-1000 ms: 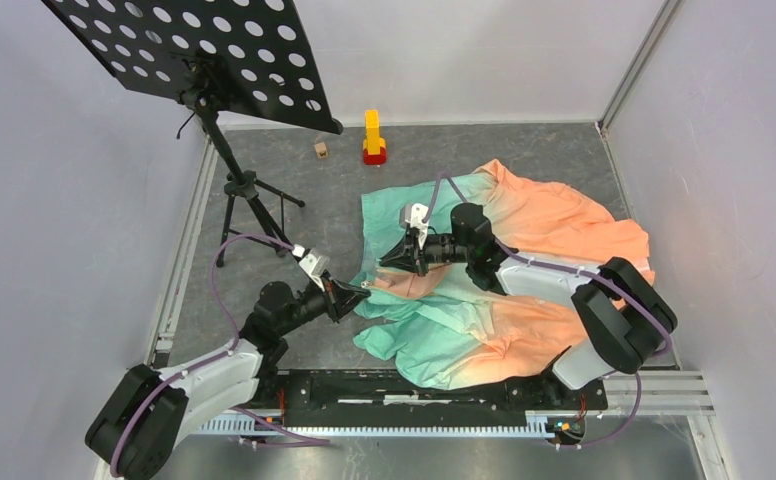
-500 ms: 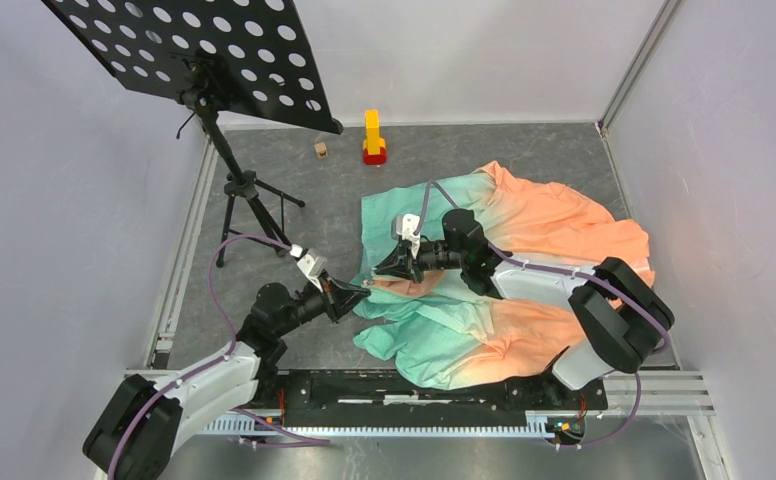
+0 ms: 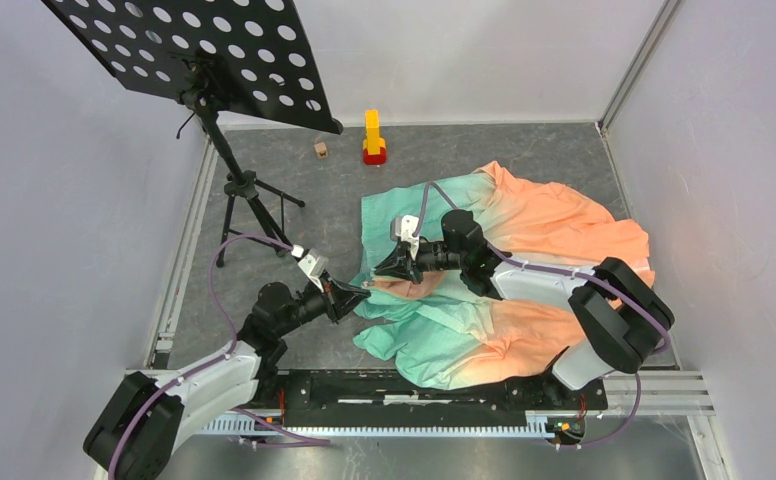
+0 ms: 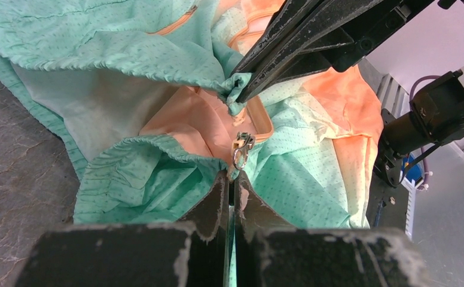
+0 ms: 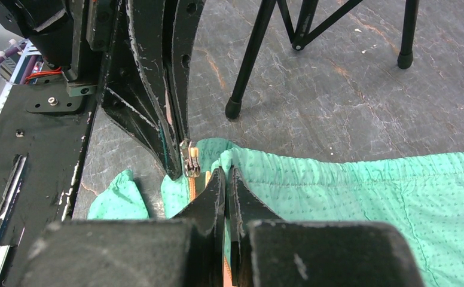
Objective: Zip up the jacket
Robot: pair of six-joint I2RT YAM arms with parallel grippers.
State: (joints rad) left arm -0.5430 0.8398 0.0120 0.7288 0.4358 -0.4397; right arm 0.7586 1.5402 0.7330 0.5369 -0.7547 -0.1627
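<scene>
Jacket [image 3: 524,250]: crumpled on the grey table [image 3: 294,200], filling the centre and right of the top view; mint green toward the left and lower edge, peach-orange toward the right. Left gripper [image 3: 365,287]: at the jacket's left edge, just left of frame centre in the top view; fingers pressed together with only a hairline slit between them, clamped on the green hem directly below the zipper pull [image 4: 240,152]. Zipper pull: small metal ring and slider at the centre of the left wrist view, at the lower end of the orange zipper tape [image 4: 259,116], just above the left fingertips. Right gripper [image 3: 378,269]: just above and right of the left gripper in the top view, tips pointing left; closed likewise, pinching a bunched fold of green fabric, seen at upper centre of the left wrist view. In the right wrist view, both pairs of fingertips nearly meeting at frame centre, slider between them, gathered green hem running off to the right. Music stand [image 3: 189,55]: upper left of the top view, tripod legs on the table left of the jacket. Yellow-and-red block [image 3: 373,137] and small wooden cube [image 3: 320,149]: at top centre, near the back wall, well apart from the jacket.
</scene>
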